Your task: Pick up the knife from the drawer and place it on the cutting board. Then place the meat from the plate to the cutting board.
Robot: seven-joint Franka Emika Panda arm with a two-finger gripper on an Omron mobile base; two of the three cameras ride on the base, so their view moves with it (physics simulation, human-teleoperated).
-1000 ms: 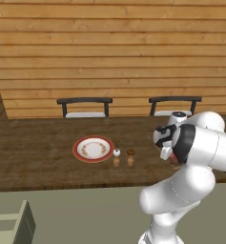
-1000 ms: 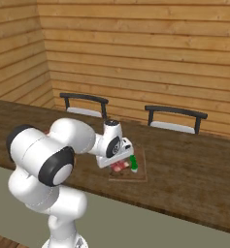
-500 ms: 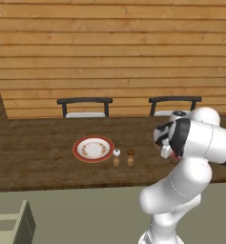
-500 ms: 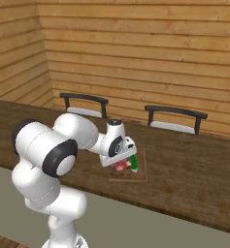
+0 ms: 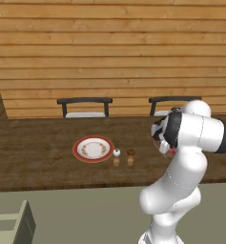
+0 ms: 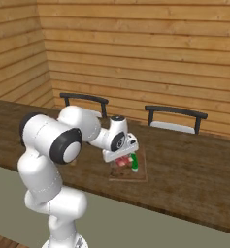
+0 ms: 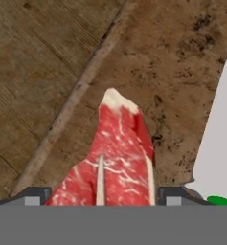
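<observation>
Wood-grain counter (image 6: pixel 194 174) carries the thin brown cutting board (image 7: pixel 182 62); on it lies the marbled red meat (image 7: pixel 117 153), the gripper (image 7: pixel 103 194) spread wide around it, pale knife blade (image 7: pixel 220 139) at three o'clock.

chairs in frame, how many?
2. Both stand behind the wooden counter against the plank wall: one chair behind the plate, the other chair further right, partly hidden by the arm in the left base view. More could sit outside the frames.
</observation>
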